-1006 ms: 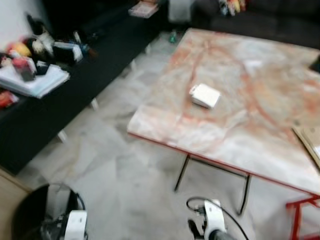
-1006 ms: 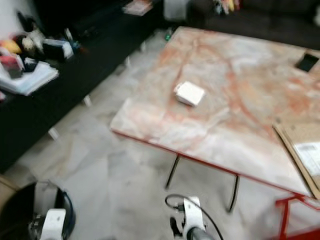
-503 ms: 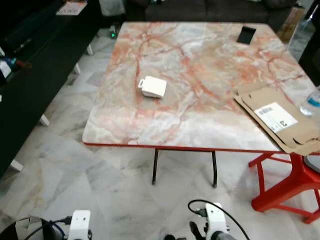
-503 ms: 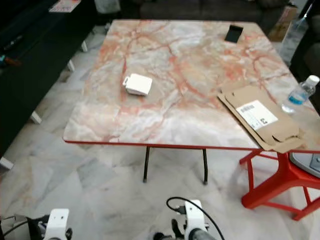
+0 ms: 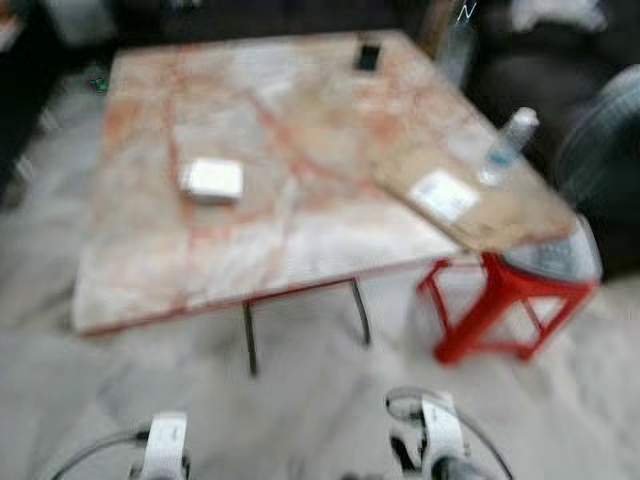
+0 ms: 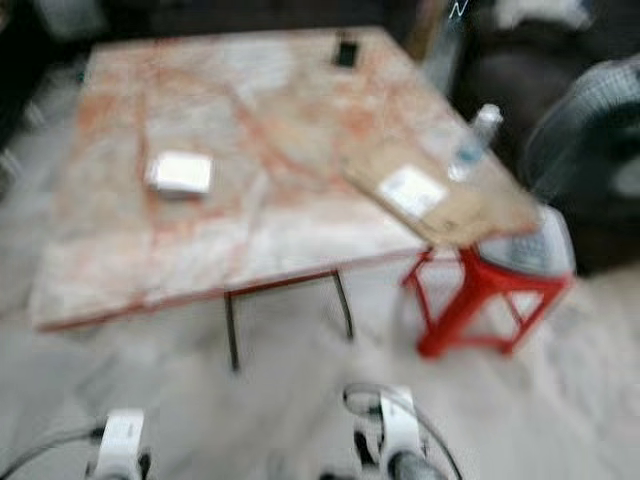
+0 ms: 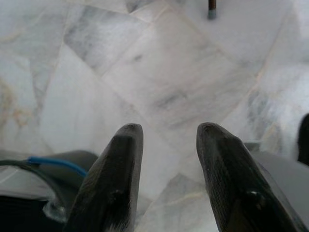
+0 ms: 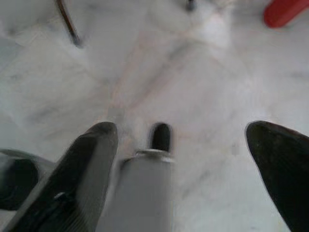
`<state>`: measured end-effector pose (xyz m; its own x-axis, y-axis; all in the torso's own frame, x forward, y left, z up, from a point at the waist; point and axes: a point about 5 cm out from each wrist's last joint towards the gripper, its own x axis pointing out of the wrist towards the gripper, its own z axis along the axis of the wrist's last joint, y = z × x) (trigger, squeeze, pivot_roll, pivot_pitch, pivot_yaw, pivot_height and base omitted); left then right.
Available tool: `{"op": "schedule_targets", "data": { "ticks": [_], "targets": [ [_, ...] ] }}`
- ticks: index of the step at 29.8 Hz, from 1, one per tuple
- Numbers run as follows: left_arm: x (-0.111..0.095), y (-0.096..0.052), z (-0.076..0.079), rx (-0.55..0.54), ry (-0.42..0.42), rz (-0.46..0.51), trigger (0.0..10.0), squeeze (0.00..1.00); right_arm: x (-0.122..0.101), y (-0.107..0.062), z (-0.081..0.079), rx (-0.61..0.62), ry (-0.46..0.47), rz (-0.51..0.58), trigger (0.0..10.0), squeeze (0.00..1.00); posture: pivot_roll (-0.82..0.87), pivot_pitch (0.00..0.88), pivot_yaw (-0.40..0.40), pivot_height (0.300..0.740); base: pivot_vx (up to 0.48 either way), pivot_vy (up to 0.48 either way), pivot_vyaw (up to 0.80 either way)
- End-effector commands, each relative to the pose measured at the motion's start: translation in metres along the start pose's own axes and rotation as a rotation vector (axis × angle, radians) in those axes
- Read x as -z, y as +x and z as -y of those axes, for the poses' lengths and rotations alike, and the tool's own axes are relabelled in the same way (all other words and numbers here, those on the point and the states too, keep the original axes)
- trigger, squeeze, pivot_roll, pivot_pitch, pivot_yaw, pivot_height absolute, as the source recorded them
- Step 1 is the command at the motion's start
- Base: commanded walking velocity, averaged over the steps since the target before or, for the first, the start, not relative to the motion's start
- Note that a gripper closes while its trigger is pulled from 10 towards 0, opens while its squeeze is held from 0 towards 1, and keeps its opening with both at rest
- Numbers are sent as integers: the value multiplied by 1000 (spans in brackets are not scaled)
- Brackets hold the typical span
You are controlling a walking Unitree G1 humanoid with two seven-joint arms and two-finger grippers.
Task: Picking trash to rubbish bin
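Both grippers hang low over the marble floor (image 7: 159, 82), empty: left gripper (image 7: 166, 140) narrowly parted, right gripper (image 8: 186, 145) spread wide. Flattened cardboard box (image 5: 470, 205) and water bottle (image 5: 506, 145) sit on the marble-top table (image 5: 260, 250), blurred.

Pink-veined marble surface (image 5: 300, 230) on thin dark legs, small white flat box (image 5: 212, 179) left of its middle, flattened brown cardboard (image 5: 470, 205) overhanging one edge, clear plastic bottle (image 5: 505, 145) beside it, small dark object (image 5: 367, 56) at the far edge, pale marble floor (image 7: 159, 82) beneath
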<state>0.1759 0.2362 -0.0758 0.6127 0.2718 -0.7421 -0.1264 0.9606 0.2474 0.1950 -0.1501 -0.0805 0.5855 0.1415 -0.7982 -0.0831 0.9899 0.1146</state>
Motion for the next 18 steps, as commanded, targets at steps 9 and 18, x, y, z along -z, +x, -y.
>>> {"op": "schedule_targets", "data": {
  "ticks": [9, 18],
  "targets": [
    [4, -1, 6, 18, 2, -18, 10000, 0, 4, -1, 5, 18, 15, -4, 10000, 0, 117, 120, -14, 740, 0, 0, 0],
    [4, -1, 5, 16, 7, -19, 10000, 0, 1, -1, 4, 21, -20, 8, 10000, 0, 118, 127, -12, 740, 0, 0, 177]
  ]
}}
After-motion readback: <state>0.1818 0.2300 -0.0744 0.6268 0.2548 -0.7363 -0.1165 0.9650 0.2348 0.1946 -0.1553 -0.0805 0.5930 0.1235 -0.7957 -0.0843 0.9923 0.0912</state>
